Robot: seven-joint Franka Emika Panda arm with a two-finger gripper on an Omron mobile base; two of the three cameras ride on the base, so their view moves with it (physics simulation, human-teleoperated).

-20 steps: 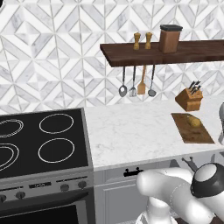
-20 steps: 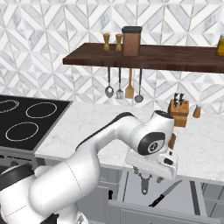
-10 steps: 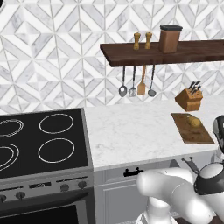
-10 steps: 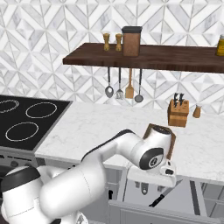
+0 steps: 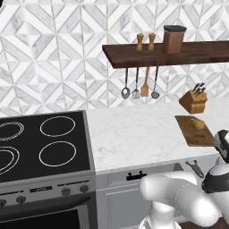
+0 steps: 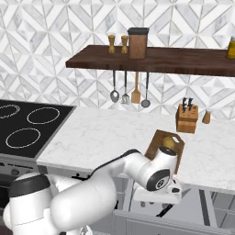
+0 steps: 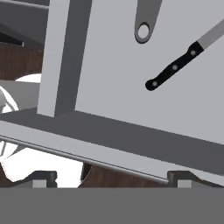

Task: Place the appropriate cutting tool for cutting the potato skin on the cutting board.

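The reddish-brown cutting board (image 5: 193,133) (image 6: 157,140) lies on the marble counter, and the small yellowish potato (image 5: 198,124) (image 6: 169,143) rests on it. My arm bends down in front of the counter, with the hand (image 6: 156,195) lowered over an open drawer (image 6: 193,215). In the hand view, my gripper (image 7: 113,179) is open with nothing between its fingertips (image 7: 43,177). On the grey drawer floor beyond it lie a black-handled knife (image 7: 174,68) and a grey metal handle with a hole at its end (image 7: 144,22); the rest of that tool is cut off.
A slanted wooden knife block (image 5: 193,101) (image 6: 187,118) stands behind the board. Ladles and a spatula (image 6: 136,95) hang under the dark wall shelf (image 6: 151,59). The black stovetop (image 5: 40,145) is to the left. The drawer's front wall (image 7: 131,140) crosses just ahead of the fingertips.
The arm has folded downward and the hand has dropped from counter-front height towards the open drawer. The gripper has stayed open.
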